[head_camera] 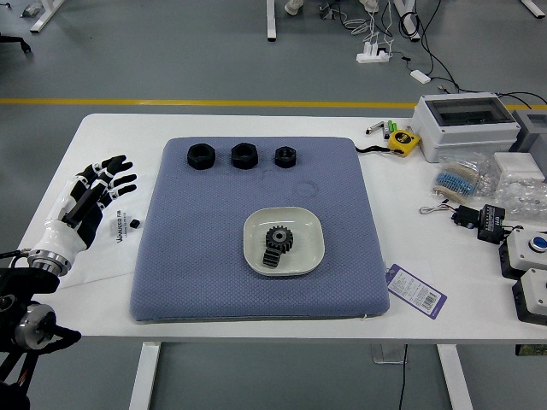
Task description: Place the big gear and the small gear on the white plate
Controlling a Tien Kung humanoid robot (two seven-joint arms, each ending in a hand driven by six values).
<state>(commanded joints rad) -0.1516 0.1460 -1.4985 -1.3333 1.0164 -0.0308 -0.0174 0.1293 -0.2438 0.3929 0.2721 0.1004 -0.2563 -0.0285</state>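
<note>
Left hand (96,195), fingers spread and empty, is poised well apart from the white plate (307,250) at its right, presumably because big gear (279,237) and small gear (271,257) already sit there.

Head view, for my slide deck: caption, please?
Two gears on the white plate, left hand open beside the blue mat.

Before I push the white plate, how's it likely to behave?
Probably stiff: the white plate keeps an even, rimmed shape. It may drag a little, since the blue mat under it looks textured. The two dark gears on it look loose, so a jerk could shift them.
</note>
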